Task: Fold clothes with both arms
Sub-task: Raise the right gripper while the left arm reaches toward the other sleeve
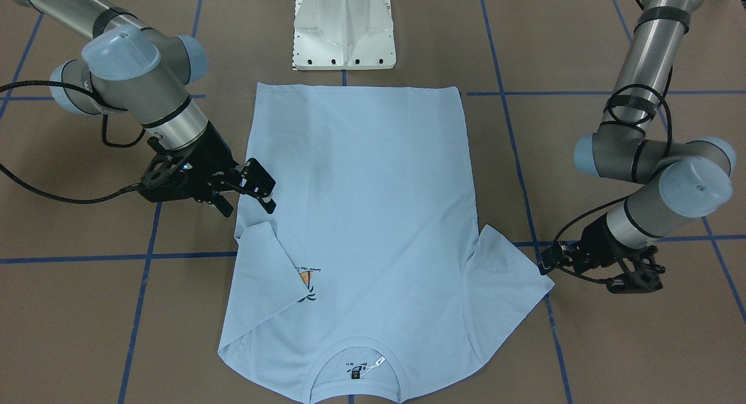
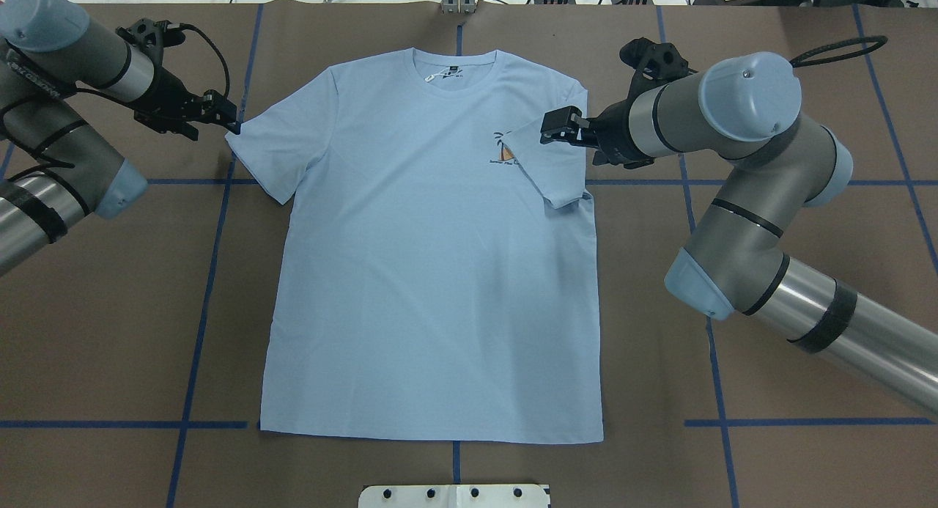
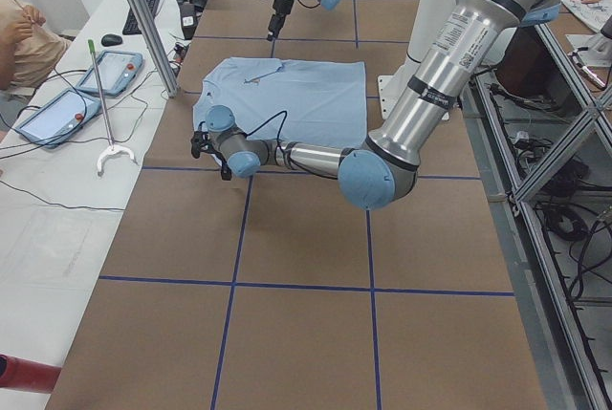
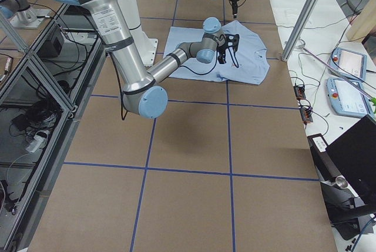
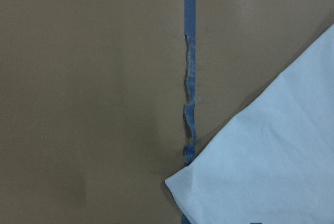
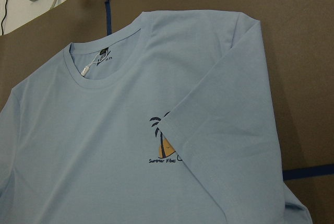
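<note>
The light blue T-shirt (image 2: 432,273) lies flat on the table, collar away from the robot. Its right-side sleeve (image 2: 546,171) is folded in over the chest and covers part of the palm print (image 6: 164,148). My right gripper (image 2: 560,127) hovers well above that folded sleeve's tip, open and empty; it also shows in the front-facing view (image 1: 247,191). The other sleeve (image 2: 267,152) lies spread out flat. My left gripper (image 2: 229,116) sits low at that sleeve's outer corner (image 5: 180,182), its jaws wide apart, with no cloth lifted.
The white pedestal base (image 1: 344,28) stands at the shirt's hem side. Blue tape lines (image 2: 212,273) cross the brown table. Beyond the collar edge, a side bench holds tablets (image 3: 57,114) and a person sits there.
</note>
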